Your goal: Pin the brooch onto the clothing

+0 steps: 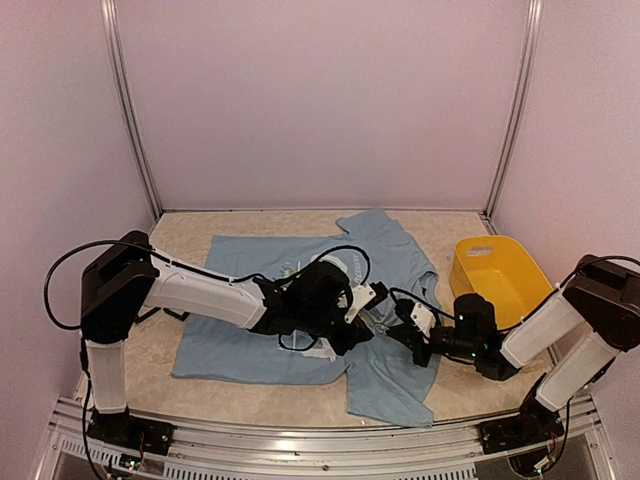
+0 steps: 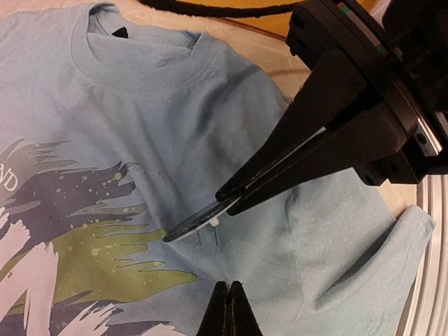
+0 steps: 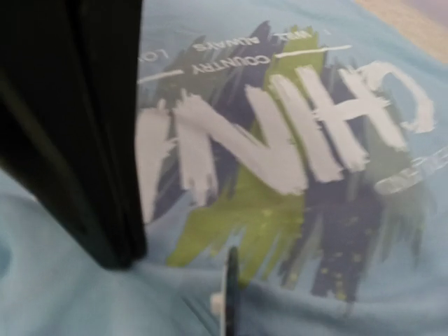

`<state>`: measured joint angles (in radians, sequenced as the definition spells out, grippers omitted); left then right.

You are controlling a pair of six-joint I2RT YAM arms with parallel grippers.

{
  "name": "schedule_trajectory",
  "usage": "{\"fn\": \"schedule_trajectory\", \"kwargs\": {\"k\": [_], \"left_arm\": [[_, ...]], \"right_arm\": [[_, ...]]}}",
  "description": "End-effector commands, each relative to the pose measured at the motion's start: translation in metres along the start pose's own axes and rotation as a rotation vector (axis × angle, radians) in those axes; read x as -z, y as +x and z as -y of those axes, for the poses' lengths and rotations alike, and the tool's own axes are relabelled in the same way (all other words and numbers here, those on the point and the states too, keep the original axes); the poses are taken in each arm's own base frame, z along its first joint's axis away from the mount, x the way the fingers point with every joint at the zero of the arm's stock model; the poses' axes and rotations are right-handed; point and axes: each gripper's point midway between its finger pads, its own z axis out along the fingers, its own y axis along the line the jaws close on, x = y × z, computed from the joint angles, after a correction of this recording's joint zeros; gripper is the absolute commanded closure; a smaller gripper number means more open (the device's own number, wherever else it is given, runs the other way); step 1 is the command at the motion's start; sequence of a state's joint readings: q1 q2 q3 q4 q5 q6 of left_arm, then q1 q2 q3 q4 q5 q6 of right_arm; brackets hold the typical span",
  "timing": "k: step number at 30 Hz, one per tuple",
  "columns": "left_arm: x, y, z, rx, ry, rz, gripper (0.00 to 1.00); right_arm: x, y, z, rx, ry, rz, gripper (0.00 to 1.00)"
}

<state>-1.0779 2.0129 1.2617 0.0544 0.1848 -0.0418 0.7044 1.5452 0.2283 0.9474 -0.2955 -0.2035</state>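
Note:
The clothing, a light blue T-shirt with a white, grey and green chest print, lies flat on the table. In the left wrist view my right gripper reaches in from the upper right, shut on the rim of the brooch. The brooch is a dark disc with a pale back, tilted just above the cloth, its pin pointing down at the shirt. My left gripper is shut, tips on a raised ridge of fabric just below the brooch. In the right wrist view the brooch shows edge-on beside the left fingers.
A yellow bin stands at the right of the shirt, close behind the right arm. Both arms meet over the shirt's right half, with black cables looping above them. Pale walls enclose the table on three sides.

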Motion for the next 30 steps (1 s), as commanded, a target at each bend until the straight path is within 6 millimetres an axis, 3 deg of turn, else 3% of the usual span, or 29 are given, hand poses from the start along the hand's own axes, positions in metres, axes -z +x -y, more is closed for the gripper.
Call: {"fn": "schedule_trajectory", "kwargs": {"k": [1,8,15,20,30], "left_arm": [[0.016,-0.024,0.004,0.003,0.05,0.077,1.0],[0.017,-0.029,0.006,0.024,0.088,0.113,1.0],[0.015,-0.024,0.002,0.043,0.094,0.109,1.0],[0.014,-0.024,-0.003,0.055,0.088,0.11,1.0],[0.018,-0.023,-0.007,0.065,0.071,0.118,1.0]], "right_arm": [[0.002,-0.011,0.008,0.125,0.06,0.051,1.0],[-0.003,-0.003,0.005,0.184,0.075,0.011,1.0],[-0.006,-0.002,-0.012,0.219,0.006,0.016,1.0],[-0.003,-0.011,-0.033,0.215,-0.1,0.065,1.0],[0.009,-0.028,-0.049,0.054,-0.228,0.158,1.0]]}}
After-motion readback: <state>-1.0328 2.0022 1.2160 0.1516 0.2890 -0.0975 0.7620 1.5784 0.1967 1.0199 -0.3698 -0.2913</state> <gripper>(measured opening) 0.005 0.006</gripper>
